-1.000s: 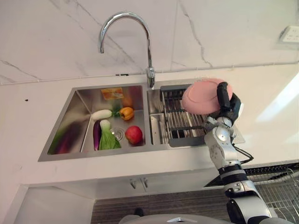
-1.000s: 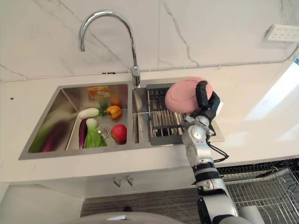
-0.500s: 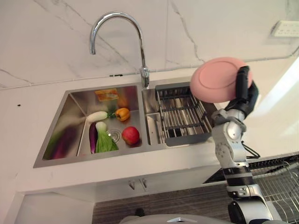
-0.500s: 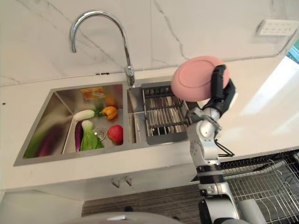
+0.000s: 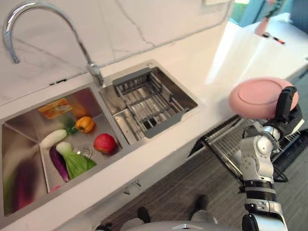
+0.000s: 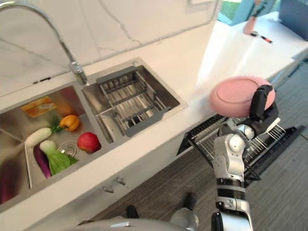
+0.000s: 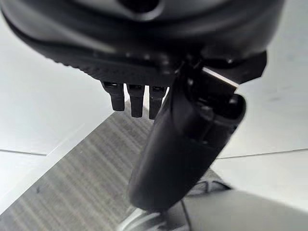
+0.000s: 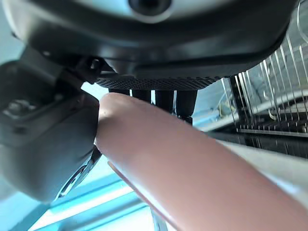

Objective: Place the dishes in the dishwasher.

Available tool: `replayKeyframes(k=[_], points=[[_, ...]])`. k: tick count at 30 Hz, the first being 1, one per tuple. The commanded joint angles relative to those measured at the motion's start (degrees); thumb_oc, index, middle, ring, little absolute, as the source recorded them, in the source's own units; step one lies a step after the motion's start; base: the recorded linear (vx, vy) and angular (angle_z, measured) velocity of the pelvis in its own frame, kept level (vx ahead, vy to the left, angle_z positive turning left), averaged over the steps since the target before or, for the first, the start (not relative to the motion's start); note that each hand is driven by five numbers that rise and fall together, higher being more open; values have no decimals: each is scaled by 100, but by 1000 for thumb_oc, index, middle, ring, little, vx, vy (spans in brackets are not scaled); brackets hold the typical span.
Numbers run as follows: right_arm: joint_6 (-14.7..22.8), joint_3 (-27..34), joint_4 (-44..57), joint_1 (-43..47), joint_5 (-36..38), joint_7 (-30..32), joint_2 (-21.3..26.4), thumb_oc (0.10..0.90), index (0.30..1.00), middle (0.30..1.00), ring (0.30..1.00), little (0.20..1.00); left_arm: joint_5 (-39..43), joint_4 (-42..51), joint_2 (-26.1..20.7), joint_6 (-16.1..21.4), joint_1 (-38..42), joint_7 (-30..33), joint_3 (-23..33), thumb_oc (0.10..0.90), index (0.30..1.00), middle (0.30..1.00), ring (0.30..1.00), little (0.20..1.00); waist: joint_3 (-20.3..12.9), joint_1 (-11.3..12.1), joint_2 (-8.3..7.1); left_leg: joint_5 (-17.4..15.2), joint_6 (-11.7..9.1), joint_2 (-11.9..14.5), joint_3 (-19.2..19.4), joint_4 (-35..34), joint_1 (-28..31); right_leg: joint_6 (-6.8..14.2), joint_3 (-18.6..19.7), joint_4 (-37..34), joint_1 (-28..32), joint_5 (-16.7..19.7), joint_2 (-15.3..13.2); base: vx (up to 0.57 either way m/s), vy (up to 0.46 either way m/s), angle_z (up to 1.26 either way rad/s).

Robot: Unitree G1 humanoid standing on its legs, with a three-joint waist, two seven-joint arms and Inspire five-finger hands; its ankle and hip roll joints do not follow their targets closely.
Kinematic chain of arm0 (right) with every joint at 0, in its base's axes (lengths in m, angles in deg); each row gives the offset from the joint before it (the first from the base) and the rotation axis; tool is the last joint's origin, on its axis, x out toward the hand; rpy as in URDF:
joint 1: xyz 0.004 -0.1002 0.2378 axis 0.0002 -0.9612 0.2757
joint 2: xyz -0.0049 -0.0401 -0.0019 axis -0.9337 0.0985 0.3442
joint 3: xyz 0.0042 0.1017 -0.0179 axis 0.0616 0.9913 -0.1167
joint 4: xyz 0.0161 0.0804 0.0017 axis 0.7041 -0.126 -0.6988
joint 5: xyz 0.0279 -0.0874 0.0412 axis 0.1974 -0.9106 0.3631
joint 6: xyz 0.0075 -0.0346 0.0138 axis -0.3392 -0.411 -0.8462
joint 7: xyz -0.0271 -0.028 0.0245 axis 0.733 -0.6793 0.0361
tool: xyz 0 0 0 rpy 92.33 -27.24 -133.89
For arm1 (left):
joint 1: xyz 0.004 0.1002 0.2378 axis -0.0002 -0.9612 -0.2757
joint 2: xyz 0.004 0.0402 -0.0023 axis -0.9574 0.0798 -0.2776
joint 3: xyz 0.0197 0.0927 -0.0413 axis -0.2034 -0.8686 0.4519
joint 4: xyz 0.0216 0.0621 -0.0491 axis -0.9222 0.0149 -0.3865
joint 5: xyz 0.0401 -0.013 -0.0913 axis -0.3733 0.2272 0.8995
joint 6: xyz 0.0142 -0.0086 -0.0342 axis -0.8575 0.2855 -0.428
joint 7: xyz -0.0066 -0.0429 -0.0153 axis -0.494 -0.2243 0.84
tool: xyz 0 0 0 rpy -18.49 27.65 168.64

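Gripping a pink plate (image 5: 260, 97) by its right edge, the right hand (image 5: 285, 111) is seen at the right of the scene, raised above the pulled-out wire dishwasher rack (image 5: 226, 142). Its fingers (image 5: 284, 102) are curled over the rim of the plate, and in the right wrist view the thumb (image 8: 45, 144) is pressed against one face of the plate (image 8: 192, 163) while the fingers (image 8: 166, 98) lie across the other. The plate is held nearly flat, well apart from the white bench (image 5: 211, 62) and to the right of its front edge. The rack is seen below and just left of the plate, over a grey wood-pattern floor (image 5: 192, 183).

The left hand (image 7: 183, 139) is seen in its own wrist view with its fingers (image 7: 136, 100) straight and relaxed and nothing held, above the same grey floor.

On the bench, a steel double sink (image 5: 19, 130) is set under a curved tap (image 5: 43, 24). In the right basin a grey drying rack (image 5: 149, 98) is fitted. In the left basin a red apple (image 5: 104, 143), an orange pepper (image 5: 84, 123), a white radish (image 5: 53, 138), a purple aubergine (image 5: 58, 163) and a leafy green vegetable (image 5: 76, 163) are lying near the drain. Against the back wall of that basin a yellow sponge (image 5: 55, 107) is resting.
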Motion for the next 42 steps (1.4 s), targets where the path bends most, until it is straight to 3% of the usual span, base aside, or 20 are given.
replayKeyframes(k=[1,2,4,5,7,10,14,16,19,21,23,26,32,35,42], points=[[596,120,712,769,-494,-218,580,400,300,300,300,300,39,-160,87,-2,77,31,42,800,900,900,900,900,-255,267,-161,-731,-126,2,-587,53,131,19,388,415,236,332,9,-131,-33,-55],[566,200,710,756,-569,-220,604,400,300,300,300,300,73,-163,85,11,60,10,74,800,900,900,900,900,-328,288,-188,-680,-80,-16,-547,63,36,4,611,604,388,64,95,-130,-32,-43],[597,243,666,760,-605,-198,635,400,300,300,300,300,147,-127,81,38,52,8,84,800,900,900,900,900,-375,356,-224,-626,-74,-29,-484,75,-23,12,709,691,503,-60,129,-79,-82,-19],[597,243,666,760,-605,-198,635,400,300,300,300,300,147,-127,81,38,52,8,84,800,900,900,900,900,-375,356,-224,-626,-74,-29,-484,75,-23,12,709,691,503,-60,129,-152,-160,-27],[629,184,632,821,-639,-148,617,400,300,300,300,300,382,-35,147,41,25,18,61,800,900,900,900,900,-519,584,-341,-433,-162,22,-224,105,-156,40,446,322,905,-14,210,-130,-241,-61],[513,-3,505,925,-706,-207,597,400,300,300,300,300,509,0,199,52,-76,52,136,800,900,900,900,900,-574,705,-321,-343,-270,191,-24,132,-68,-19,193,-72,1018,-129,307,-21,-267,-53],[286,-287,383,849,-756,-405,602,400,300,300,300,300,688,-8,245,62,-141,47,243,800,900,900,900,900,-536,676,-252,-147,-490,524,22,243,-21,-231,237,-410,1130,-377,672,-5,-246,-48],[285,-289,384,848,-756,-405,603,400,300,300,300,300,688,-8,247,62,-142,47,244,800,900,900,900,900,-536,673,-248,-147,-494,530,19,246,-21,-234,234,-414,1134,-377,679,-15,-98,-4],[190,-449,304,730,-837,-547,653,400,300,300,300,300,701,-53,294,87,-165,19,219,800,900,900,900,900,-459,632,-177,-96,-607,694,-297,345,-84,-406,411,-553,1158,-617,961,-11,-165,2],[202,-543,214,740,-851,-636,710,400,300,300,300,300,808,-40,328,162,-148,29,180,800,900,900,900,900,-327,742,-157,-73,-635,624,-908,611,-362,-505,393,-555,1095,-606,988,-97,-88,8],[145,-587,86,630,-922,-731,788,400,300,300,300,300,906,-62,384,174,-143,42,154,800,900,900,900,900,-241,885,-152,-201,-663,356,-1961,535,-574,-533,441,-571,1080,-601,997,-31,-61,3],[-17,-418,87,443,-1154,-730,921,400,300,300,300,300,786,-76,385,148,-140,4,135,800,900,900,900,900,-251,860,-131,-97,-661,313,-2055,400,-584,-543,312,-575,1090,-570,993,35,13,7],[-233,-215,-508,812,-1666,-515,1484,400,300,300,300,300,508,-107,329,207,-189,-25,77,800,900,900,900,900,-204,908,-6,6,-625,276,-1863,48,-621,-413,283,-606,765,-418,899,-44,55,5],[-443,-328,-915,1171,-2060,-418,1802,400,300,300,300,300,585,-9,228,284,-119,21,118,800,900,900,900,900,-4,962,79,42,-608,272,-1776,48,-740,-368,391,-606,510,-316,849,-83,33,-8],[-640,-579,-1398,1673,-2414,-343,1926,400,300,300,300,300,749,107,228,397,47,100,47,800,900,900,900,900,423,999,219,122,-567,243,-1808,48,-1021,-353,562,-606,127,-175,798,-73,22,-12]])
